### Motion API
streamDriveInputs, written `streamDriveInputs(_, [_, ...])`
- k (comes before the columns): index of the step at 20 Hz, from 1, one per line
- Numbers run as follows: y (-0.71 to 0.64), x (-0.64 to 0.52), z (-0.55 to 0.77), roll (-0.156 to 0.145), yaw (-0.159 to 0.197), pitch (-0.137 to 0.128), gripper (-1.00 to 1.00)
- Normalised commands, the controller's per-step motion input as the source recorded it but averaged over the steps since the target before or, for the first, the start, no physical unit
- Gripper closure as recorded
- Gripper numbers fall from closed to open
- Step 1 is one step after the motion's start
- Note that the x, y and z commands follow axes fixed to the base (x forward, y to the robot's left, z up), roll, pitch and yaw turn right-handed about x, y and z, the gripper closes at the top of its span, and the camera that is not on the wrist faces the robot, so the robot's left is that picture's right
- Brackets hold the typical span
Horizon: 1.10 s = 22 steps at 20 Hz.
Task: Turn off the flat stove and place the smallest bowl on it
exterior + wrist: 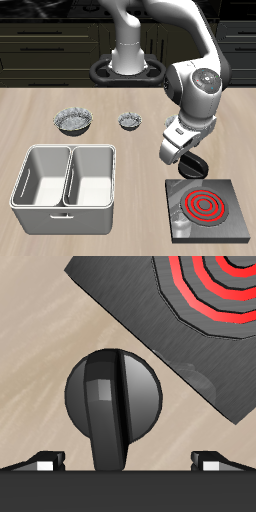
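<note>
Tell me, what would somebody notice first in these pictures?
The glowing red rings on the flat stove near the table's front edge jump out first, so it looks switched on. Just behind them, the gripper hangs low over the stove's black knob, fingers apart on either side of it. Farther back sits the smallest bowl, with a big white bin nearer the front.

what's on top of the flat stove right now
Only its coil rings, glowing red, show on the flat stove; no bowl sits there. The gripper hangs over the slab's back corner, with the knob visible below it in the exterior view.
</note>
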Motion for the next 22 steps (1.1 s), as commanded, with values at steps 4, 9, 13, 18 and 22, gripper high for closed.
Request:
streamDriveInputs(4, [-0.05,-0.01,-0.08,-0.001,-0.002,0.018,-1.00])
streamDriveInputs(9, [-0.05,-0.01,-0.14,0.007,-0.005,0.037,-1.00])
streamDriveInputs(13, [0.06,-0.07,-0.23,0.043,-0.007,0.054,-1.00])
streamDriveInputs(18, [0.05,-0.08,-0.16,0.045,0.007,0.033,-1.00])
streamDriveInputs(22, [-0.04,-0.10,-0.06,0.018,-0.035,0.019,1.00])
